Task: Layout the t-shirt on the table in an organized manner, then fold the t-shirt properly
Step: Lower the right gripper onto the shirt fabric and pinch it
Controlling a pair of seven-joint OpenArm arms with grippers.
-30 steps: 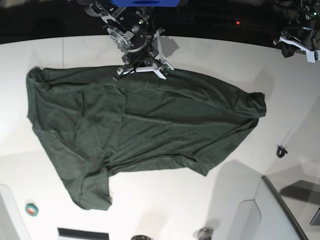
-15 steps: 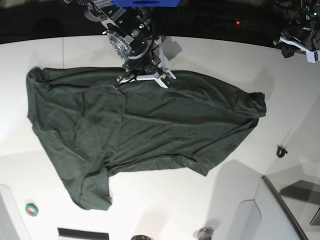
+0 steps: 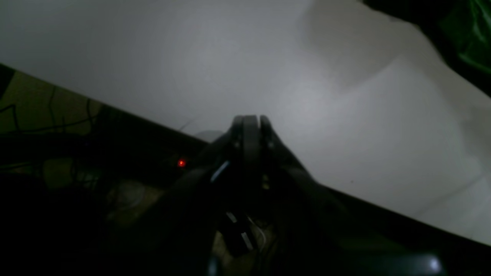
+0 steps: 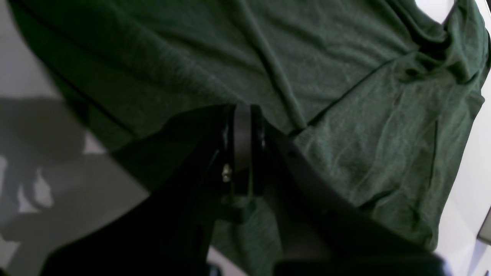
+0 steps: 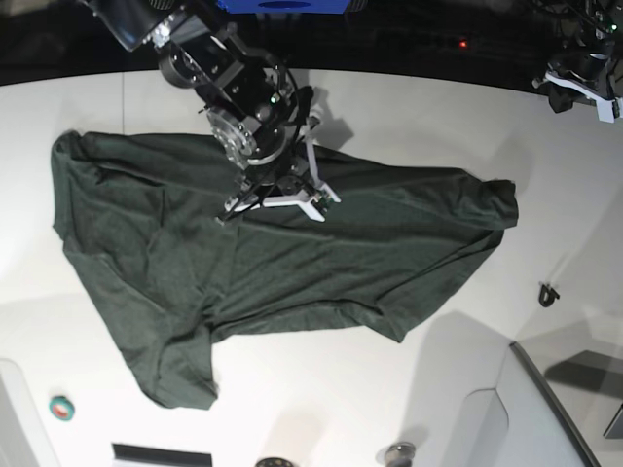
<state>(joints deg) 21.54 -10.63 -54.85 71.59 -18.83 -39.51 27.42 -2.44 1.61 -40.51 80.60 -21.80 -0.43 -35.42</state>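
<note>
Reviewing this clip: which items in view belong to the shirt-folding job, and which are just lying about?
Job:
- t-shirt, crumpled
- table
- right gripper, over the shirt
- left gripper, off at the edge

Lying about:
- small teal ring
- small black clip

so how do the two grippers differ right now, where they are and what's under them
The right gripper is out over the middle of the t-shirt, green cloth filling its wrist view; the left gripper sits at the far corner, off the shirt. Under the left one lies bare white table, with cloth only at its view's edge. Both have their fingers shut, and only the right one holds any cloth.
</note>
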